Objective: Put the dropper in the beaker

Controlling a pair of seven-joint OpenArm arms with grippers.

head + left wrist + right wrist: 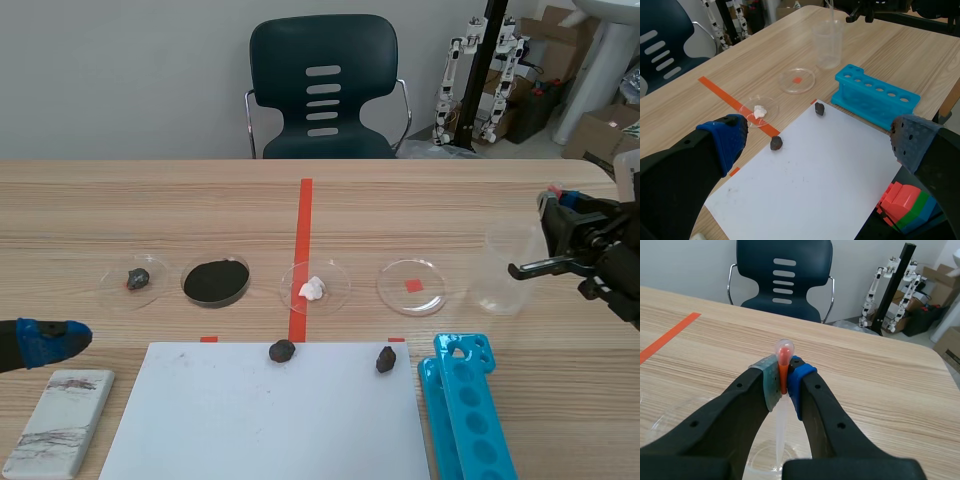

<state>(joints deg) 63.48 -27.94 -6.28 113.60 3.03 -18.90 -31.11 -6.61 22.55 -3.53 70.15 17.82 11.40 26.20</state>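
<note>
Dropper [784, 347] stands upright, pinched just below its bulb between the pads of the right gripper [783, 382], which is clamped tight on it; its clear tube hangs straight down to the mouth of the beaker [505, 270], though how far the tip goes in cannot be told; the beaker stands upright on the wooden table [150, 200], right under that gripper. Left of the beaker runs a row of four petri dishes: nearest is one with a red square [411, 286], then one with a white lump [314, 288], one with black powder [216, 282], and one with a dark lump [137, 279]. Nearer the robot than the beaker lies a blue test-tube rack [465, 410], with a white sheet [260, 420] beside it; two dark lumps [282, 351] sit on the sheet's far edge. The left gripper [817, 142] hangs well apart from the beaker, far to its left, fingers spread wide with nothing between them.
</note>
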